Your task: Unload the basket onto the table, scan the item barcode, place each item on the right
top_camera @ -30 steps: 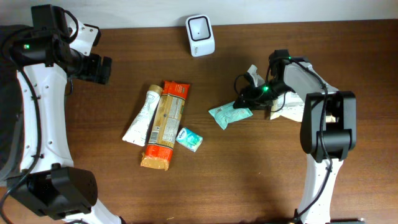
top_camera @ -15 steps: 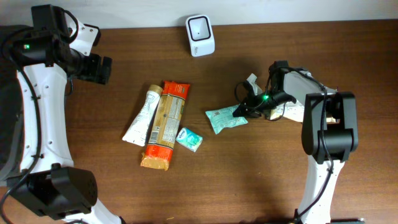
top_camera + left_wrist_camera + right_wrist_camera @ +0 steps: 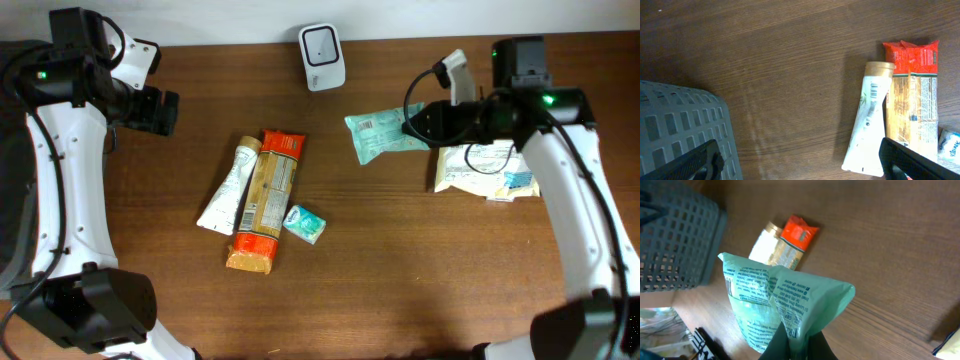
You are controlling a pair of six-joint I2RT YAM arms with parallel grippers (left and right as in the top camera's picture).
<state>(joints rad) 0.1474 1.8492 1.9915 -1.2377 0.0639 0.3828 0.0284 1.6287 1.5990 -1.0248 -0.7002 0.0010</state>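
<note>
Over on the right half of the bench, my right end effector is pinching the teal pouch by its right-hand edge, jaws closed tight on the crumpled film. I am seeing the pouch sticking out leftward from the fingertips, so nearly all of it is lying on the side toward the middle of the bench. The white scanner is standing at the far edge, up and to the left of the pouch and apart from it. From the right wrist camera the pouch is filling the centre of the frame, fanning out from the fingers with fine printed text facing the lens; I cannot tell whether a barcode is among it. Beneath the right arm a white pouch is lying flat on the wood. My left end effector is hovering near the far left with its jaws spread wide, holding nothing. Below it a white tube, a long orange-and-red packet and a small teal packet are lying together, and a grey basket is showing in the left wrist view.
</note>
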